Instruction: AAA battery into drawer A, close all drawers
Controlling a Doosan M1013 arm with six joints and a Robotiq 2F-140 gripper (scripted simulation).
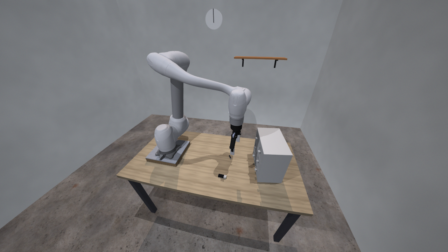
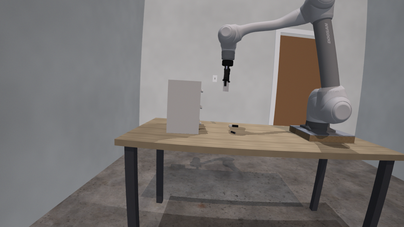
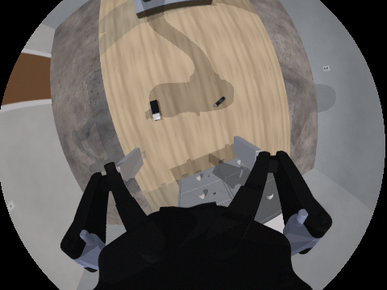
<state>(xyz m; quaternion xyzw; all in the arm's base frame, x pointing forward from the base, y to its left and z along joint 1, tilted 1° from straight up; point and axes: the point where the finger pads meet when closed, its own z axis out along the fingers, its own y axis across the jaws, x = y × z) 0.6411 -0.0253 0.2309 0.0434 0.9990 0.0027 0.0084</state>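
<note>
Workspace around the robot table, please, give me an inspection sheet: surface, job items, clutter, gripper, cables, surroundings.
Surface: wood-grain table, shadows across it.
Job items: AAA battery, apparently the small dark cylinder, lying on the table; chest upright, drawers looking shut, letters unreadable.
Clutter: one black-and-white item, lying flat.
Gripper: open, nothing held, above the table.
Cables: nothing seen.
Surroundings: wall shelf, round clock-like disc, brown door.

Small dark AAA battery [image 1: 230, 156] [image 2: 233, 132] [image 3: 219, 101] lying on the table [image 1: 200, 188] [image 2: 254, 149] [image 3: 169, 60], white chest [image 1: 273, 167] [image 2: 183, 107] [image 3: 201, 192] upright, drawers apparently shut
</note>
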